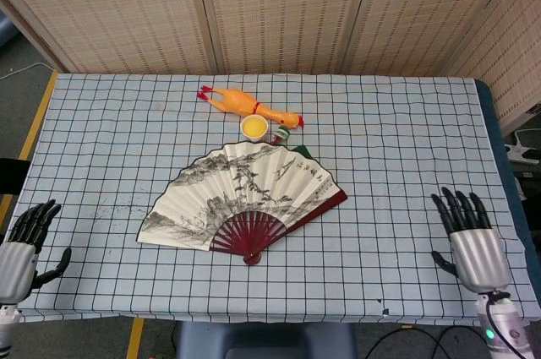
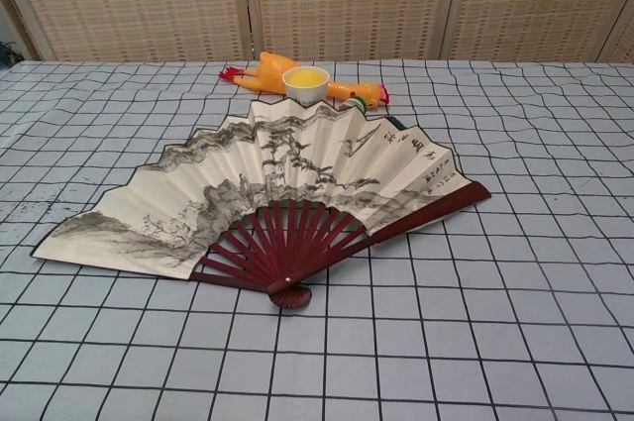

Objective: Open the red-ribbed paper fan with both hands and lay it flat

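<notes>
The fan point(image 1: 245, 198) lies spread open and flat on the counter point(image 1: 406, 139), near its middle, its red ribs point(image 2: 287, 243) fanning from a pivot at the near edge and its painted paper leaf arching toward the far side; nothing touches it. Just beyond the leaf's far edge stands a small white cup point(image 1: 254, 127) with yellow contents; behind the cup lies a rubber chicken point(image 1: 245, 106), stretched along the counter. A green corner of a sponge point(image 1: 302, 151) peeks out from under the leaf's far right edge. The left robot hand point(image 1: 21, 245) is at the counter's near left corner, well apart from the fan, released, fingers apart and holding nothing; the right robot hand point(image 1: 469, 241) is at the near right corner, likewise well apart, released, fingers spread and pointing toward the far side. The chest view shows neither hand.
</notes>
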